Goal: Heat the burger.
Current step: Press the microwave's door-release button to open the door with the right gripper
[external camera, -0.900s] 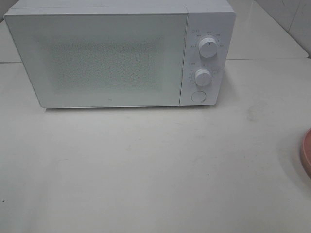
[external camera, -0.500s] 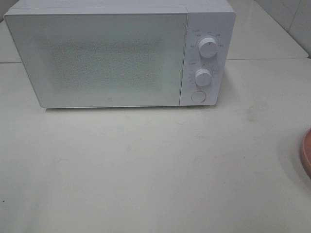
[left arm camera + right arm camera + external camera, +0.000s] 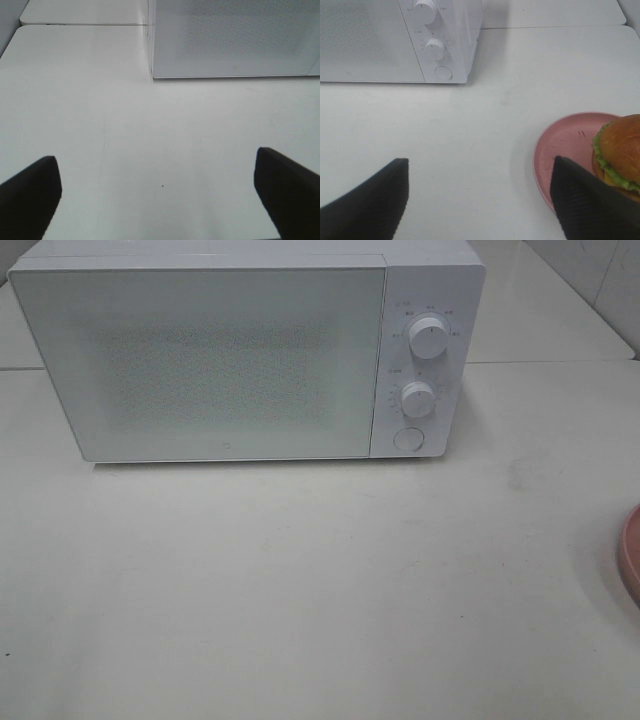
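So the microwave (image 3: 230, 360) sits along the back edge of the worktop (image 3: 300, 590), door fully shut, two knobs and a round button (image 3: 408, 438) stacked down its right side. The burger (image 3: 620, 150) is on a pink plate (image 3: 565, 150) way over at the right edge of the worktop. The high camera only catches a sliver of plate rim there, and the burger itself shows only in the right wrist view, half cut off.

The left gripper (image 3: 157, 167) has its jaws spread wide with nothing in them, hanging over bare worktop and facing the microwave's front left corner. The right gripper (image 3: 480, 170) is wide apart too, also empty, with the plate just beside one finger.

My read: nothing's started yet. The split makes sense, right arm parked next to the food so it can grab it, left arm free on the door side. The door has to come open first though, and I'd guess that round button is the release.
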Tool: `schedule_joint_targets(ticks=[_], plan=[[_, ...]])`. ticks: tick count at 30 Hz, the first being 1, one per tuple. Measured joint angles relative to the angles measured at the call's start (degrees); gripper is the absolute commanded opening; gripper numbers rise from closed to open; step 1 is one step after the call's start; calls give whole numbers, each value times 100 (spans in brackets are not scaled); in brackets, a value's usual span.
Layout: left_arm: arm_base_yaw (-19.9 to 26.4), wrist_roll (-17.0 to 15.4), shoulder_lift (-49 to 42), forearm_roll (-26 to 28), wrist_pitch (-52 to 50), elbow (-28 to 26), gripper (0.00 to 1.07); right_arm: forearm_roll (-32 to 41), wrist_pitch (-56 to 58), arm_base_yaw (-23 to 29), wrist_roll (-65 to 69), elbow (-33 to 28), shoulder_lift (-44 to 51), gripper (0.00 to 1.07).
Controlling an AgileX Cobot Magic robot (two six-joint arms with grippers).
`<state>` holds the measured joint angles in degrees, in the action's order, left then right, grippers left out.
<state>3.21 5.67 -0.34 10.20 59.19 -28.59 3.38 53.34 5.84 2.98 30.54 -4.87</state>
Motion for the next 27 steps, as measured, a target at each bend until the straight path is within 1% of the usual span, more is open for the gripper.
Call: schedule_joint_targets(ticks=[5, 12, 13, 14, 21, 26, 27], plan=[[0, 0, 0, 0, 0, 0, 100, -6, -338, 0, -6, 0, -625, 75], [0, 0, 0, 0, 0, 0, 100, -6, -785, 0, -6, -23, -997, 75], [0, 0, 0, 0, 0, 0, 100, -6, -1020, 0, -6, -109, -1066, 75], [0, 0, 0, 0, 0, 0, 100, -6, -1020, 0, -6, -109, -1066, 75], [0, 0, 0, 0, 0, 0, 100, -6, -1805, 0, -6, -596, -1438, 75], [0, 0, 0, 0, 0, 0, 100, -6, -2206, 0, -6, -802, -1673, 75], [0, 0, 0, 0, 0, 0, 100, -6, -2458, 0, -6, -882, -1811, 75]])
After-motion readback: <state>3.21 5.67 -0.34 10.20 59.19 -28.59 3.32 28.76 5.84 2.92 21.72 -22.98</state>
